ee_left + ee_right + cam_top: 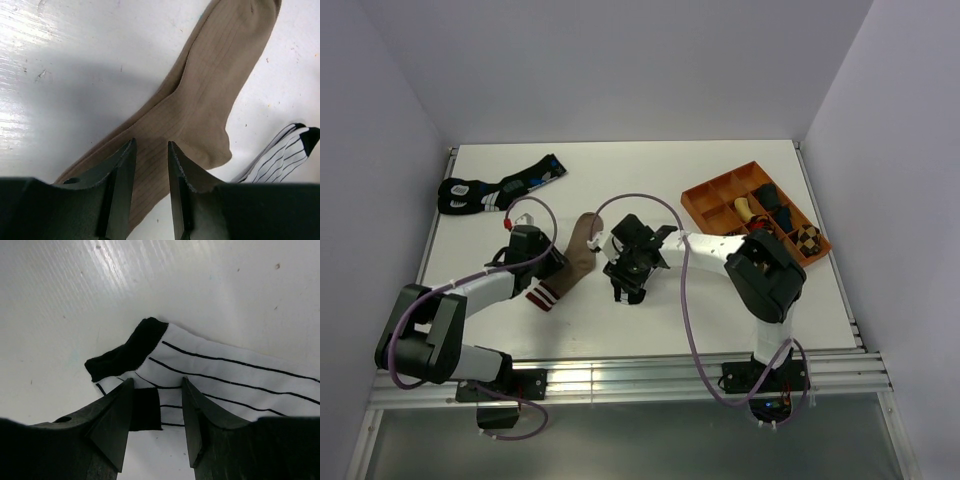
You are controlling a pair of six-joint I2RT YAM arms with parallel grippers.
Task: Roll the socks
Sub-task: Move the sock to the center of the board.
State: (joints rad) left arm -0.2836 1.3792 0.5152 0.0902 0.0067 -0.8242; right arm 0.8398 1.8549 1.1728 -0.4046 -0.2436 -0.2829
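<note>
Top view: tan sock (582, 245) lies slantwise at mid-table (650, 170), striped cuff toward the near edge, and the left arm reaches over it. The white sock (235, 380) is mostly hidden there under the right arm. Right wrist view shows it flat, its black cuff folded over, with the right gripper (156, 385) moderately spread over that end and nothing pinched. Left wrist view: left gripper (151, 146) has only a narrow gap, low over the tan leg; contact cannot be told. The white sock's edge shows just beside the tan one. Black socks (490, 190) lie far left, an orange tray (705, 192) far right; its contents are dark, yellowish and checkered items.
</note>
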